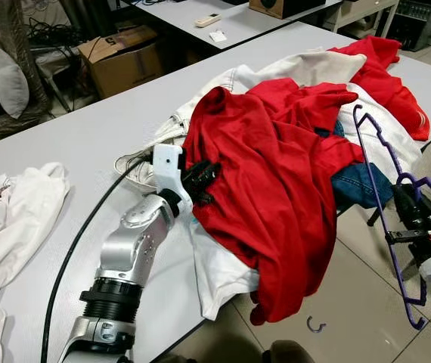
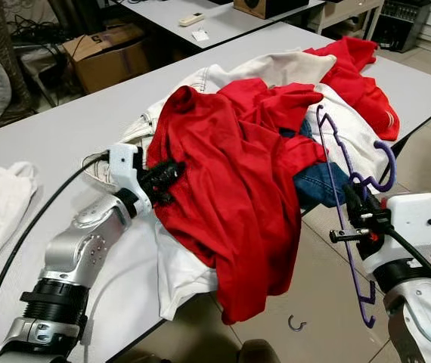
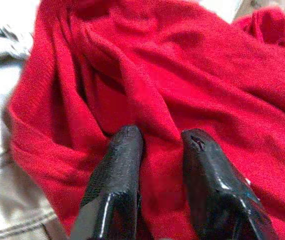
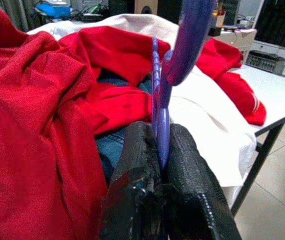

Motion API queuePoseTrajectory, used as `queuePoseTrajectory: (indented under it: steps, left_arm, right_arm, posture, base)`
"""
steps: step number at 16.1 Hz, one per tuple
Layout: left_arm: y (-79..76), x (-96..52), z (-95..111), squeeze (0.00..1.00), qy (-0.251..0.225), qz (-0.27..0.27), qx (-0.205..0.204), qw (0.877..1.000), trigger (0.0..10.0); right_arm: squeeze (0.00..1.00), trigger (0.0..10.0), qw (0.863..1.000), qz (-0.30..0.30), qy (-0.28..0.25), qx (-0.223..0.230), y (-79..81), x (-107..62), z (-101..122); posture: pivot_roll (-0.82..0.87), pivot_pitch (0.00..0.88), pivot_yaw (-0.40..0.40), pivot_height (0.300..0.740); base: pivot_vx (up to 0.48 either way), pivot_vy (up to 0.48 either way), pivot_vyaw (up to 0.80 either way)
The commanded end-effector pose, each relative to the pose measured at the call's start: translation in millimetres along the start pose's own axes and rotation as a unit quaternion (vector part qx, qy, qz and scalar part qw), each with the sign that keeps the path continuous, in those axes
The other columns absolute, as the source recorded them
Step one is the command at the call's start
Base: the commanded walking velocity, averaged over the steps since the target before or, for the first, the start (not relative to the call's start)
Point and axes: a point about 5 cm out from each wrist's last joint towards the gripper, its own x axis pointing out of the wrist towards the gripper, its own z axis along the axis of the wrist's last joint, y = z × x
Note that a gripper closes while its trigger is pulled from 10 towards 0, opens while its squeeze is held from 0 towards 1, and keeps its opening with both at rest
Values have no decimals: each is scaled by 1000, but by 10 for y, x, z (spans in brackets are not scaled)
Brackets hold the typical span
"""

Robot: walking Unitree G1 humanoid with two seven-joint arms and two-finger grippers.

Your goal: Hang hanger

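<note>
Your left gripper point(image 3: 160, 150) sits with its two black fingers point(image 3: 116, 170) slightly parted, pressed into a raised fold of the red garment point(image 3: 182, 75). A ridge of the cloth runs between the fingertips. Pale grey-white fabric point(image 3: 12, 210) lies beside the garment's rolled edge, touching it.

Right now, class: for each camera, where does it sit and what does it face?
Left eye, head: looks down at the table, left gripper at the red shirt.
Right eye: same scene, right gripper holding the purple hanger.
Left wrist: fingers against the shirt.
Right wrist: fingers clamping the hanger.
Shared: the shirt.
</note>
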Motion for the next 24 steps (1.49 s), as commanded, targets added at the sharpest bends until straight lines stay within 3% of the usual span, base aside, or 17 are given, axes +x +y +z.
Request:
queuePoseTrajectory:
  steps: [1,9,13,17,20,21,22,23,24]
  left_arm:
    - [57,-38,76,0,-20,11,5,1000,0]
    - [81,-24,106,0,-25,3,11,1000,0]
    - [16,-10,123,0,-31,-22,3,999,0]
    - [105,64,431,0,-129,7,-76,989,0]
    - [305,140,1155,0,-234,15,-55,971,0]
    - [305,140,1155,0,-234,15,-55,971,0]
    - [369,44,2010,0,-346,10,3,938,0]
    - [348,-117,2492,0,-420,7,32,907,0]
    - [258,-400,3032,0,-510,-5,69,857,0]
  right_arm:
    - [0,10000,1000,6,-3,-1,26,17,5]
    - [0,10000,1000,9,-4,-3,96,47,-20]
    - [0,10000,1000,8,-2,-3,104,38,-35]
    - [0,10000,1000,3,-6,-3,121,65,-29]
    - [0,10000,1000,14,-14,-4,169,150,-20]
    - [0,10000,1000,14,-14,-4,169,150,-20]
    - [0,10000,1000,15,-25,-6,157,195,17]
    - [0,10000,999,12,-31,-6,144,208,39]
    - [0,10000,999,7,-39,-4,133,216,66]
  posture:
    - [-319,0,109,740]
    - [-327,0,125,740]
    - [-336,0,137,740]
    - [-323,0,137,740]
    - [-303,0,132,740]
    - [-303,0,132,740]
    - [-296,0,132,740]
    - [-295,0,138,740]
    - [-296,0,145,740]
  base:
    - [0,0,0]
    - [0,0,0]
    - [0,0,0]
    - [0,0,0]
    - [0,0,0]
    - [0,0,0]
    - [0,0,0]
    - [0,0,0]
    - [0,0,0]
